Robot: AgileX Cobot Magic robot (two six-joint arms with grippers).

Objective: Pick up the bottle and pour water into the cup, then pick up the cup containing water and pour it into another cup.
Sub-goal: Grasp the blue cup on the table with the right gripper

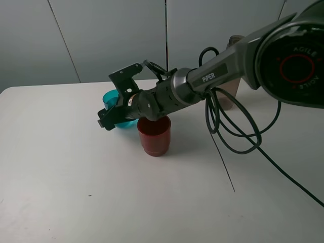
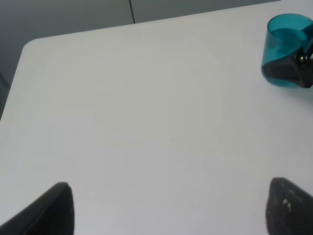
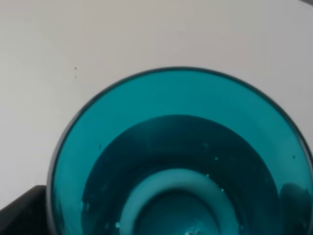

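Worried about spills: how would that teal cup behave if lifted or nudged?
The cup looks like smooth see-through plastic, so probably light and slippery. It seems to hold water, so tilting would likely slosh it out.

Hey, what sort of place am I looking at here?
Likely a robotics lab or test bench: a plain white table, bare grey wall panels behind it, and a robot arm marked PiPER working over it.
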